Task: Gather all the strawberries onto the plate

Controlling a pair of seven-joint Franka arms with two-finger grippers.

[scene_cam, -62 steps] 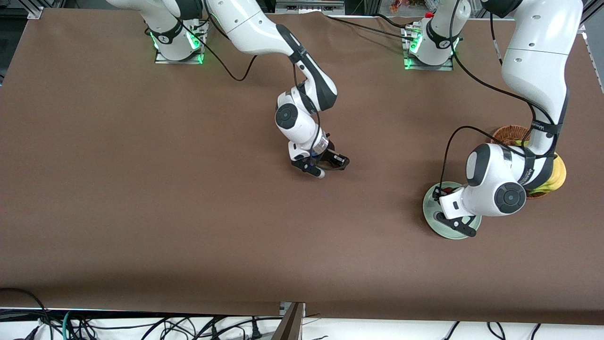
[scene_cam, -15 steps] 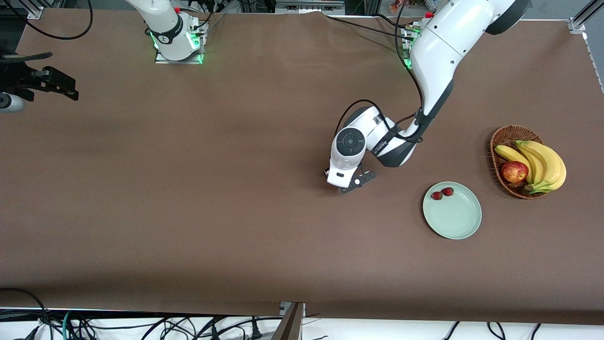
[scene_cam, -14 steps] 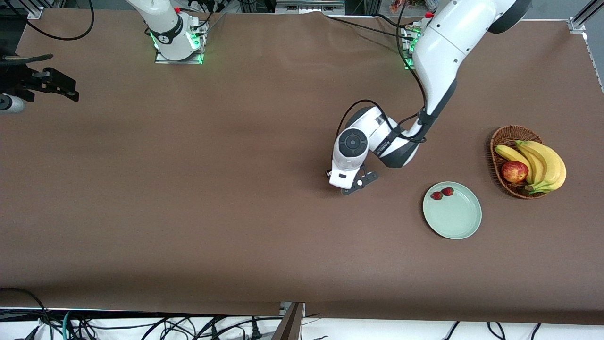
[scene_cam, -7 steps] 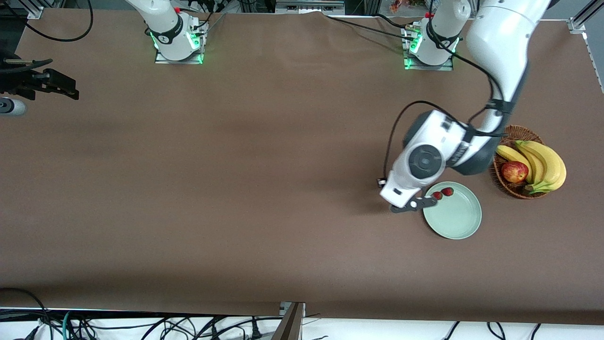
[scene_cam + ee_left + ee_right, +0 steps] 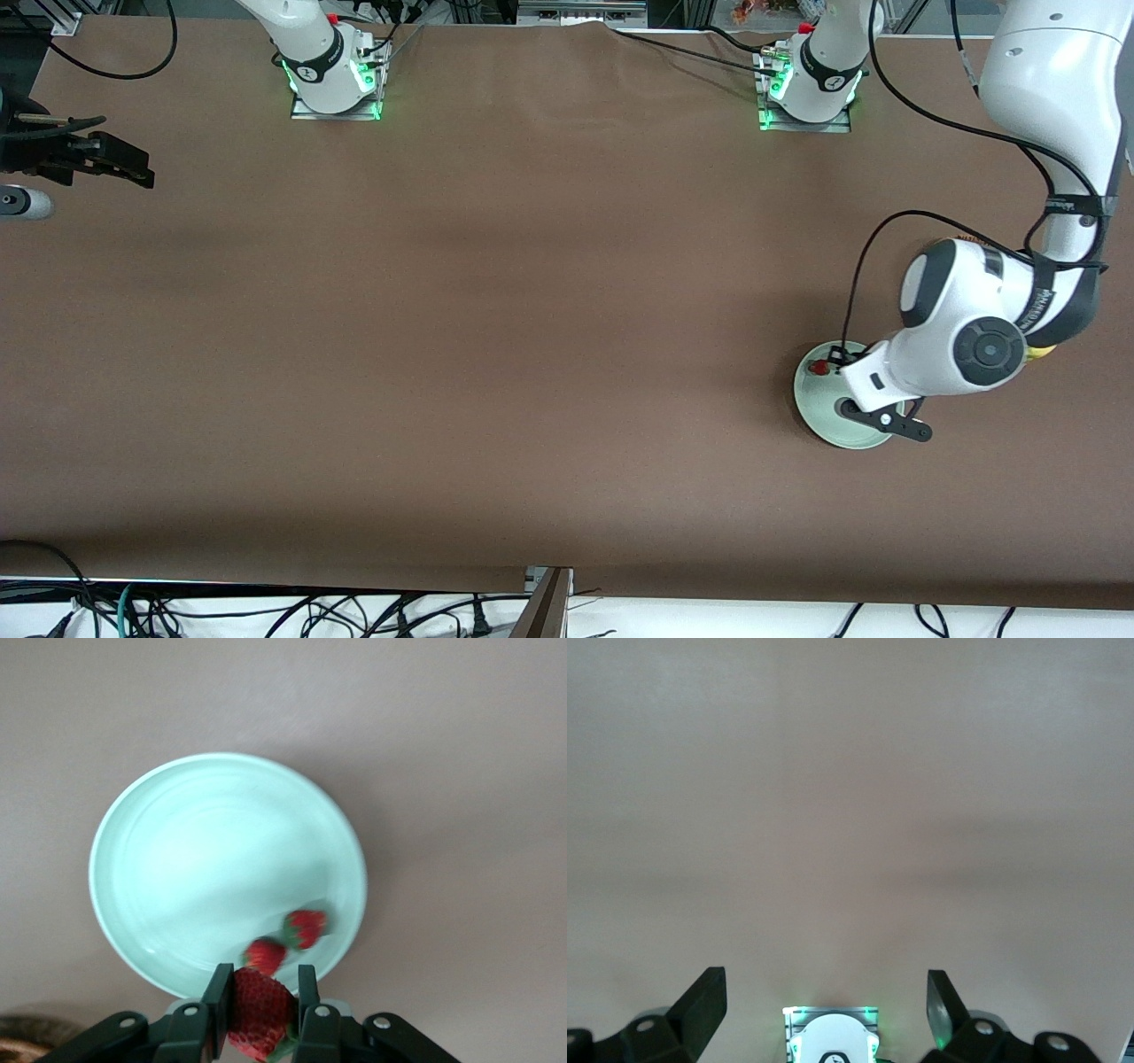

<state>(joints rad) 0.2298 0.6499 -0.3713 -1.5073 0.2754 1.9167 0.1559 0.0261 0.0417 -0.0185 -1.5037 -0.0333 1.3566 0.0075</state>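
Two small red strawberries (image 5: 285, 941) with green caps lie side by side in the pale mint plate (image 5: 177, 859), close to its rim. A third, bigger-looking strawberry (image 5: 257, 1014) is pinched tight in the left gripper (image 5: 262, 1014), hanging right over that plate. No writing readable on any of them. The right gripper (image 5: 827, 1003) waits, spread wide and holding nothing, over the right arm's end of the brown tabletop (image 5: 443, 310)

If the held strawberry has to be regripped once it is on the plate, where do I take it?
Judging by the left gripper's present hold, pinch the held strawberry across its broad red middle, coming from straight above the plate.
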